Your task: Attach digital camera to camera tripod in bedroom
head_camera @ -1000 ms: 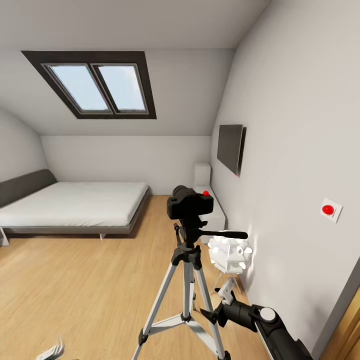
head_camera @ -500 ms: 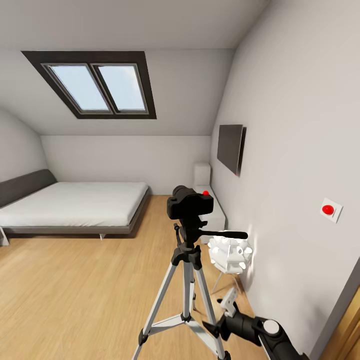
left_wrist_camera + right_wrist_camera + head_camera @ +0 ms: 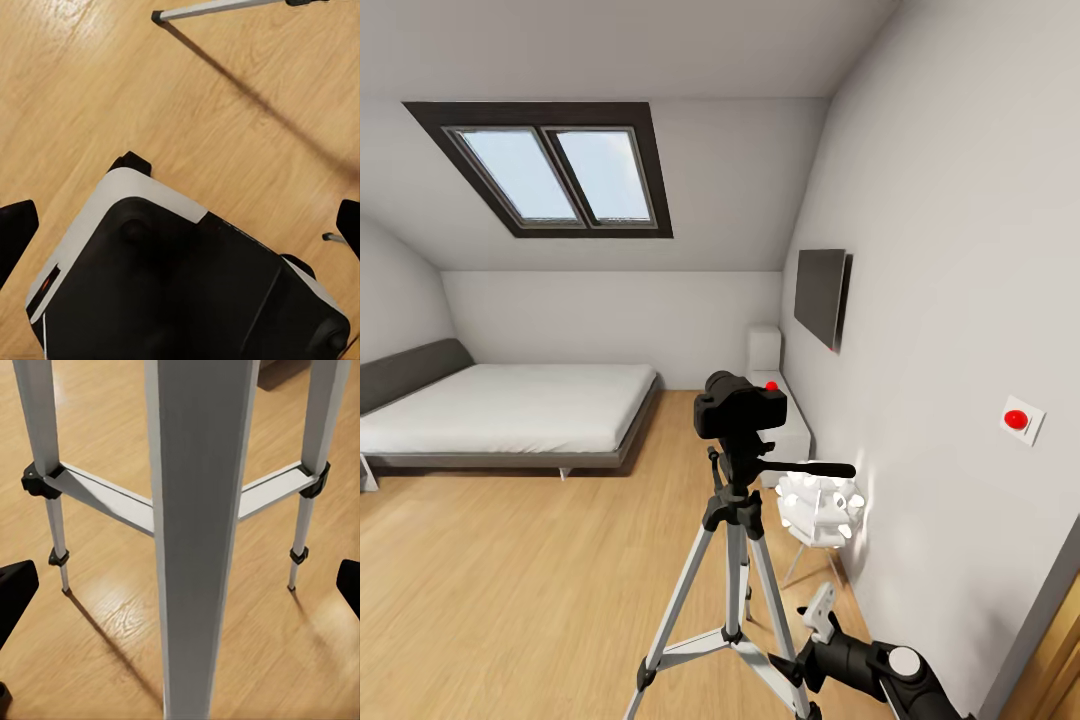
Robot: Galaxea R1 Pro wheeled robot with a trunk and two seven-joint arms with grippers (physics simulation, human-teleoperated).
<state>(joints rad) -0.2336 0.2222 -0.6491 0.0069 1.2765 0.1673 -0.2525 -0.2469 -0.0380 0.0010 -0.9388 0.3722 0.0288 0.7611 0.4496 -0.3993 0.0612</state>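
Observation:
The digital camera (image 3: 740, 405), black with a red dot on top, sits on the head of the camera tripod (image 3: 732, 560). The tripod stands on the wood floor close in front of me, its pan handle (image 3: 810, 469) pointing right. My right gripper (image 3: 805, 638) hangs low beside the tripod's right leg, apart from the camera. In the right wrist view the right gripper (image 3: 180, 589) is open, its fingers wide apart, facing a silver tripod leg (image 3: 199, 510). The left gripper (image 3: 180, 229) is open above my own base (image 3: 187, 292), and a tripod foot (image 3: 159, 15) rests on the floor beyond.
A low grey bed (image 3: 510, 405) lies at the left under a skylight (image 3: 555, 175). On the right wall are a TV (image 3: 820, 295) and a red-button switch (image 3: 1017, 419). A white spiky globe lamp (image 3: 820, 508) and a white cabinet (image 3: 785, 415) stand by that wall.
My right arm has sunk lower and drawn back from the tripod. The left gripper has dropped out of the head view's bottom edge. Camera and tripod have not moved.

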